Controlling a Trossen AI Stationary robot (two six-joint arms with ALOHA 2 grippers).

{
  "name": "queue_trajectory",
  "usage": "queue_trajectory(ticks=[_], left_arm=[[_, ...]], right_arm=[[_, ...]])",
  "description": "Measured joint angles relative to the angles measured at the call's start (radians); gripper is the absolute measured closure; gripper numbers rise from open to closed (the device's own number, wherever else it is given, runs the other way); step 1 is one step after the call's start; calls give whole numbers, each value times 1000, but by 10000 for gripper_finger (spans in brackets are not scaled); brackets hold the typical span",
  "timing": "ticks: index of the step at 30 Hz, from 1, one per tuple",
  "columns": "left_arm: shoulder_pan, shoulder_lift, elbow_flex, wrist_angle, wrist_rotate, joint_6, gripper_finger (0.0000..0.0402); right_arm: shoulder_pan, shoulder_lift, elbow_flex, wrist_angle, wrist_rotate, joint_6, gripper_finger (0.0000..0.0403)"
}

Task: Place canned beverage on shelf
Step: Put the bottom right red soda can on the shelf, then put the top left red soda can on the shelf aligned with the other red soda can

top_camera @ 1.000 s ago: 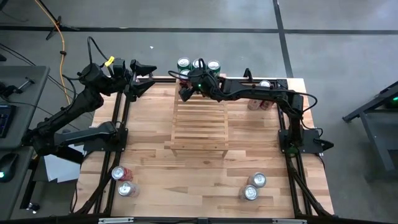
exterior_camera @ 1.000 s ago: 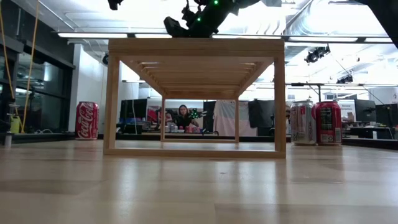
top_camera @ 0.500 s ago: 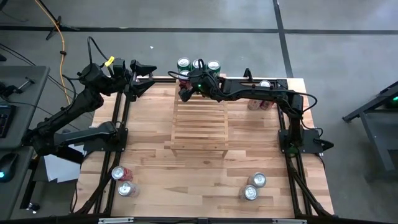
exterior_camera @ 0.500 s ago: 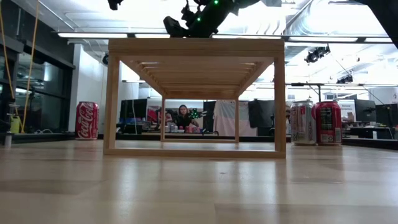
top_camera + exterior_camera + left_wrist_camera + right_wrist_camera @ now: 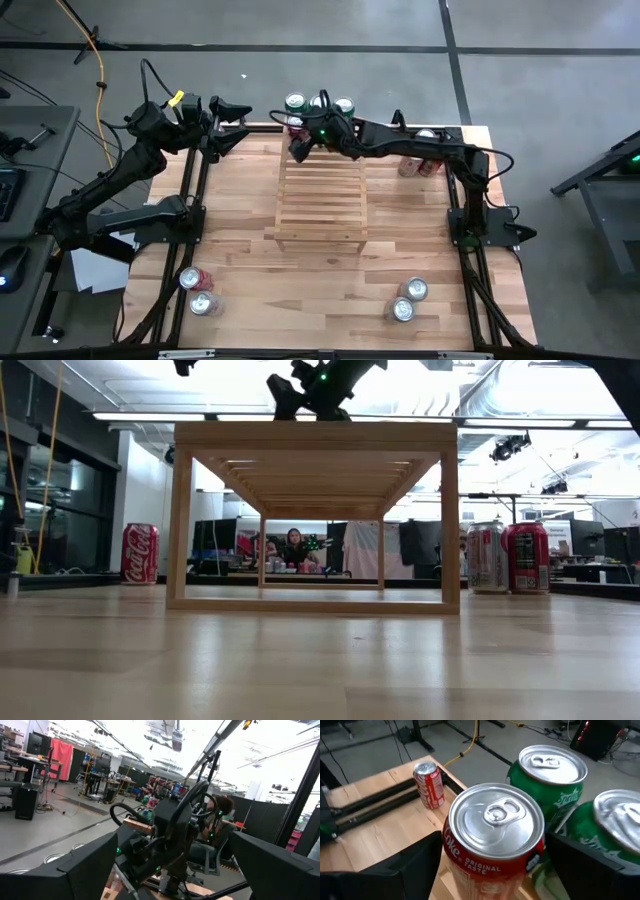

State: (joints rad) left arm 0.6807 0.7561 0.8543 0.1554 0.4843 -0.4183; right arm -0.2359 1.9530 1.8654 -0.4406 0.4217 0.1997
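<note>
Red can [image 5: 492, 837]: upright, long axis vertical, pull-tab top up, on shelf [image 5: 320, 200] far edge.
Right gripper [image 5: 297, 143]: arm stretched over shelf, fingers apart astride can.
Left gripper [image 5: 222, 125]: fingers apart, waiting at table's far-left corner.

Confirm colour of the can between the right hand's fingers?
Red, with white lettering and a silver top: the can shows best in the right wrist view.

Glossy metal red can [image 5: 492, 840], matt slatted wooden shelf [image 5: 320, 200], smooth wood tabletop [image 5: 240, 260]
</note>
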Motion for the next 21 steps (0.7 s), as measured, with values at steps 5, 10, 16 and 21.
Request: queue_trajectory(ticks=[5,10,16,21], left_arm=[[0,0,0,0,0,0,21],[0,0,0,0,0,0,21],[0,0,0,0,0,0,21],[0,0,0,-1,-6,0,21]], right_arm=[[1,0,64,-128,-8,-57,61],[2,-25,107,-268,-13,-103,61],[8,-93,109,-398,-15,-106,61],[30,-159,109,-552,-3,-103,61]])
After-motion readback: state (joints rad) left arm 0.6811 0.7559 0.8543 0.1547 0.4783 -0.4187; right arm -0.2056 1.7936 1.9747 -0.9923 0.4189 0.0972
